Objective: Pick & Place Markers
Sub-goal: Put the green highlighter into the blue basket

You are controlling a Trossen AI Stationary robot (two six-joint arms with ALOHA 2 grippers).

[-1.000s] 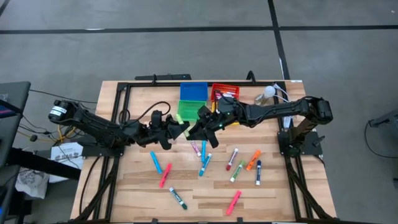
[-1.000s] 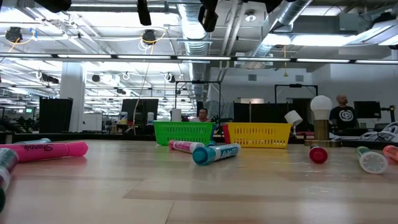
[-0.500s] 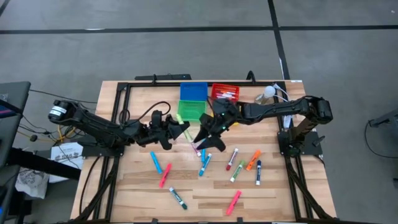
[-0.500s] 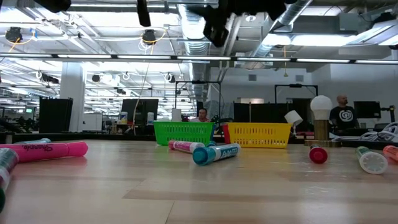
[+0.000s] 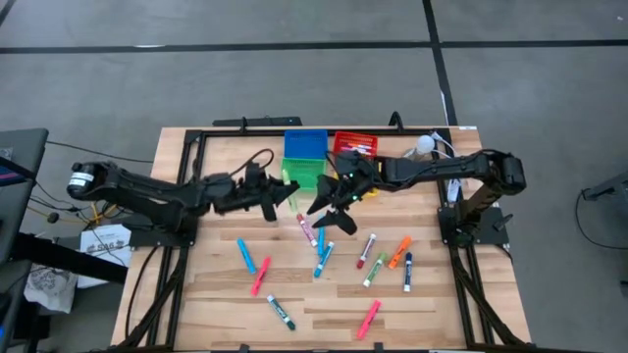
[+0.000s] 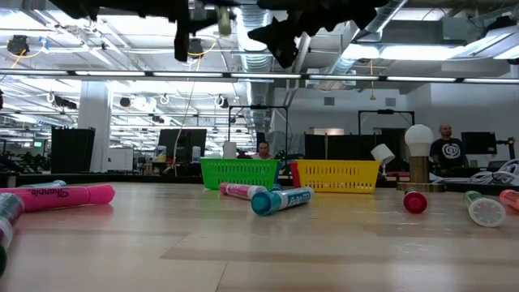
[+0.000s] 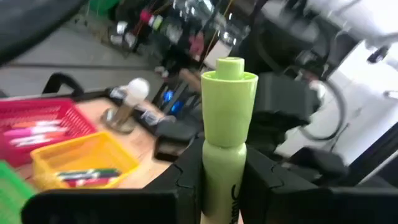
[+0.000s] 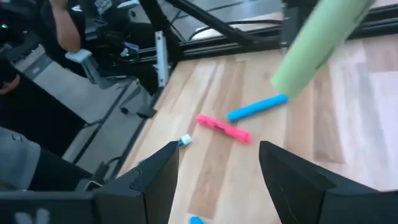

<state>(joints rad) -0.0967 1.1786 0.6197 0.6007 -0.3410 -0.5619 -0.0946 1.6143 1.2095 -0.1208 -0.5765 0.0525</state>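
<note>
The task looks partly done: some markers already lie in the red plastic bin (image 5: 355,144) and the yellow plastic bin (image 7: 81,159) at the far edge, while about ten felt-tip markers (image 5: 324,257) remain scattered on the wooden table (image 5: 451,304). The left gripper (image 5: 285,195), left of centre, is clamped on a light green marker (image 7: 225,134), raised just near of the green plastic bin (image 5: 304,174). To its right, the right gripper (image 5: 329,208) hovers with fingers spread, empty, above the loose markers at the centre
</note>
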